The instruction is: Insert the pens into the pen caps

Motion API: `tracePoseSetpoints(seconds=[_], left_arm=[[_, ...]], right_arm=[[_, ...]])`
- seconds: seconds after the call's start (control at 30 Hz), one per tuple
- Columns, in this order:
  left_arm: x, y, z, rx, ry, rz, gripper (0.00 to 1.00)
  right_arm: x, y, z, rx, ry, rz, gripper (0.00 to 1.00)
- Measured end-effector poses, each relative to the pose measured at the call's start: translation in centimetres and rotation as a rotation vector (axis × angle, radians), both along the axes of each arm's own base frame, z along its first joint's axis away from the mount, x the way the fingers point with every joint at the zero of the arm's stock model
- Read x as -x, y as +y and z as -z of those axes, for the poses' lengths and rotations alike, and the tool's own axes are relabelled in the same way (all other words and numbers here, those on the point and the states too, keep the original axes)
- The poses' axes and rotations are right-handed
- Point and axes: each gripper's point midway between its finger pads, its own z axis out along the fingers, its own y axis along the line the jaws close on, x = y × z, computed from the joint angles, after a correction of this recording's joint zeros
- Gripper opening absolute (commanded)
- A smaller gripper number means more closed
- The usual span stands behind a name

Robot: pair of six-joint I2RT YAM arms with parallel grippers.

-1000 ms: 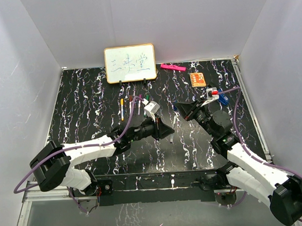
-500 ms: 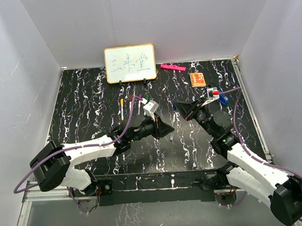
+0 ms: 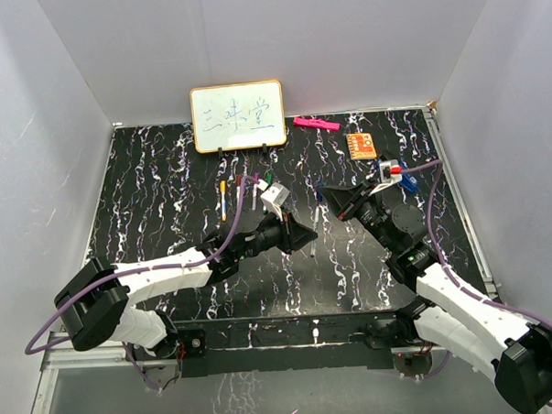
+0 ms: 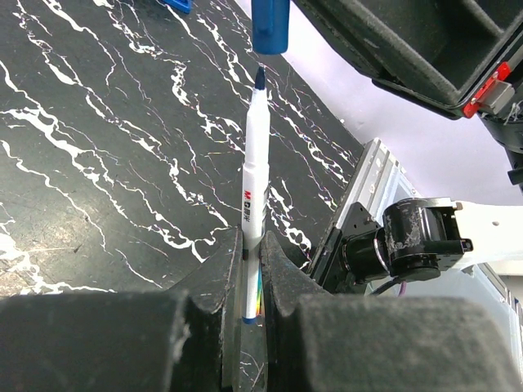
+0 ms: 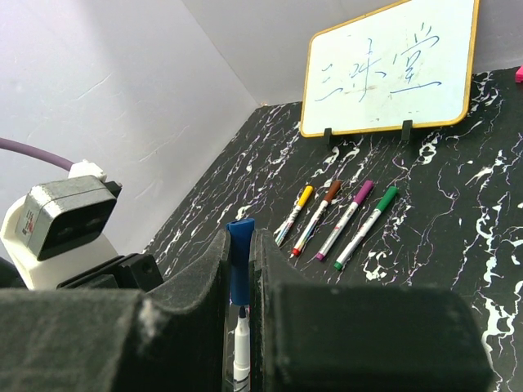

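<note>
Blue-tipped white marker pen (image 4: 255, 188) clamped in left gripper (image 4: 252, 255), tip just short of short blue plastic cap (image 4: 270, 24), itself pinched in right gripper (image 5: 239, 243); not yet seated

Four white pens (image 5: 335, 216) with yellow, brown, magenta and green caps on, lying in a row on black white-veined table (image 3: 156, 194) near gold-framed whiteboard (image 5: 384, 69): judged done, blue pair last

Meeting point mid-table, above surface, well apart from row, board and grey side walls (image 3: 53, 134); open room all round
</note>
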Motion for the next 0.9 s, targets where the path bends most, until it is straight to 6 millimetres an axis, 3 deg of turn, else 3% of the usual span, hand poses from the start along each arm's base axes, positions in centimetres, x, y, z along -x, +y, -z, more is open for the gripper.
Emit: tracePoseSetpoints(seconds=[0.9], left_arm=[[-0.1, 0.17, -0.01, 0.001, -0.002, -0.01, 0.0]], right_arm=[[0.4, 0.56, 0.7, 0.008, 0.013, -0.021, 0.0]])
